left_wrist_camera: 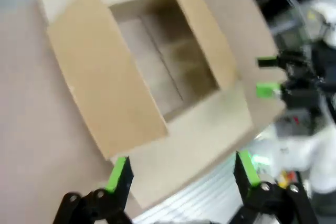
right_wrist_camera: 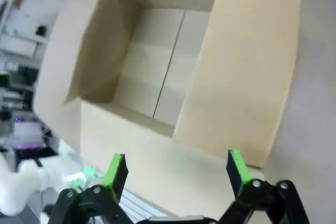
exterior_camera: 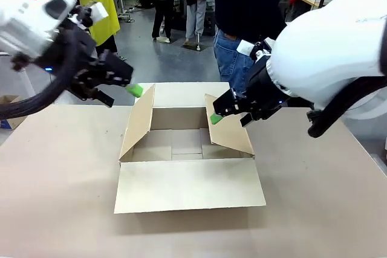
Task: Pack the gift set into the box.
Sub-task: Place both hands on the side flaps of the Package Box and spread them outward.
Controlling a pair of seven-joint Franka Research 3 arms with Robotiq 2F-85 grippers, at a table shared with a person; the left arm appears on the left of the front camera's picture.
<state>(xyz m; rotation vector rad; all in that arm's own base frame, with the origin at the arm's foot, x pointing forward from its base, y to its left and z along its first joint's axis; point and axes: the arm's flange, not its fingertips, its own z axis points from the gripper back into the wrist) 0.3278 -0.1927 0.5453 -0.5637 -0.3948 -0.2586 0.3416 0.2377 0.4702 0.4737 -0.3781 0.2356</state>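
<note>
The cardboard carton [exterior_camera: 187, 143] sits at the middle of the bench [exterior_camera: 54, 179], mouth up, its floor bare. The step in hand looks like spreading the side flaps so the mouth is wide enough for the gift set.

The left pincer [left_wrist_camera: 181, 167] is open, fingers well apart. In the front view it hovers at the carton's 9 o'clock side, 1 green pad just beside the top corner of the left flap [exterior_camera: 138, 122]. That flap stands nearly upright. The right pincer [right_wrist_camera: 176, 169] is also spread wide, at the 3 o'clock side. Its pad lies against or just in front of the right flap [exterior_camera: 233, 131]; I cannot tell which.

To do this well, each pad should probably press high on its flap, near the free edge, and sweep outward. The 2 pushes should match, so the light carton does not slide or turn. A push low down near the fold would likely shove the whole carton.

The near flap [exterior_camera: 187, 185] lies flat toward 6 o'clock and the far flap [exterior_camera: 181, 93] flat toward 12 o'clock. The bench is open at 9, 3 and 6 o'clock, with room for both side flaps to fold down. A person [exterior_camera: 242, 4] stands close beyond the bench at 12 o'clock, so that side is tight.
</note>
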